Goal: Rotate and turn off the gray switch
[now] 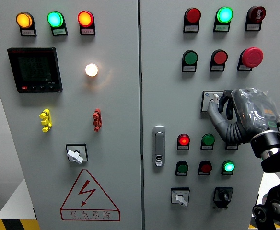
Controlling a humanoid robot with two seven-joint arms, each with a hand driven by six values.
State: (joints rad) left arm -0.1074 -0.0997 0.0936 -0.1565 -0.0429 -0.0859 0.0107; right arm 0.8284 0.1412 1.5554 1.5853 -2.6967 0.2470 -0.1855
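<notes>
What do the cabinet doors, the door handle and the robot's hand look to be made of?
Cabinet doors: probably painted sheet metal, matte light gray, flat. Door handle: silvery with soft highlights, either metal or plated plastic. Right hand: gray and black fingers, its back under a clear, glossy, wrinkled film, likely plastic.

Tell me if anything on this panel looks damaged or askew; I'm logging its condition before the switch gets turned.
Nothing looks broken or loose. The right hand covers part of the gray switch, so its position cannot be read. The two lower rotary switches, one on the left door and one on the right door, sit tilted, likely just their settings.
</notes>
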